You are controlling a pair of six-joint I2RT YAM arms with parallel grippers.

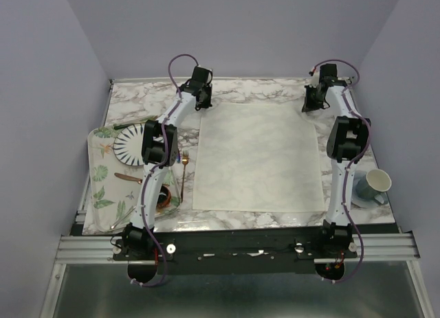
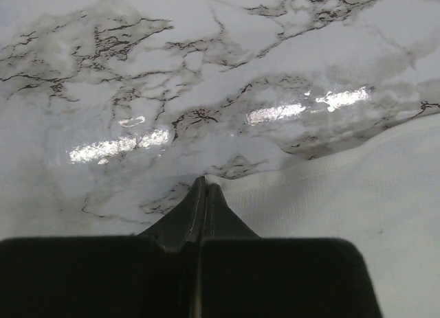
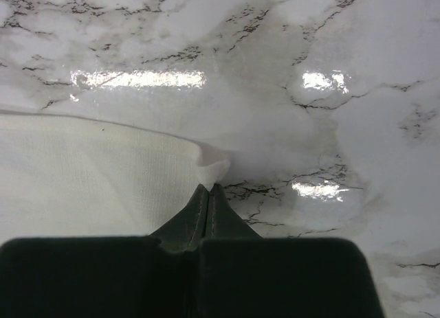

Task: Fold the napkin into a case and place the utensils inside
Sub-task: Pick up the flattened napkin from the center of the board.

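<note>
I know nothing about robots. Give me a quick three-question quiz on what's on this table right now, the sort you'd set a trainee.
1. True or false: the napkin is already folded into a narrow strip.
2. Where does the mug stand? A) to the right of the napkin; B) on the napkin; C) to the left of the napkin.
3. Fill in: the left gripper and the right gripper, both shut, sit at the napkin's two ____ corners (near or far, seen from the arms' bases).
Key: 1 false, it lies spread flat; 2 A; 3 far.
</note>
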